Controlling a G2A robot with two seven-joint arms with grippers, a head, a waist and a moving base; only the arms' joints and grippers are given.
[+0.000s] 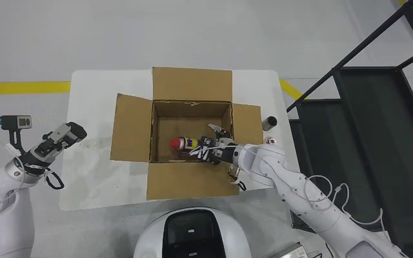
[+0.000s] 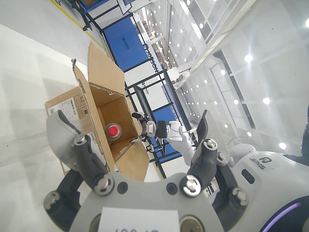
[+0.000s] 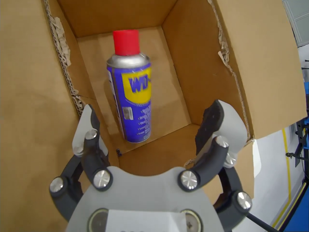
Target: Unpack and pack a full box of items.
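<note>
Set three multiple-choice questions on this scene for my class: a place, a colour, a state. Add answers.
1. Where is the spray can? A) inside the box B) outside, beside it C) on a flap
2. What colour is the can's cap? A) green B) red C) white
3. How is the right gripper? A) shut on the can B) shut on a flap C) open
Answers: 1 A, it lies on the box floor; 2 B, the cap shows red; 3 C, its fingers are spread, holding nothing.

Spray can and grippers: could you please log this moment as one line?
spray can: in box, ungripped | right gripper: open over box | left gripper: open, beside box
</note>
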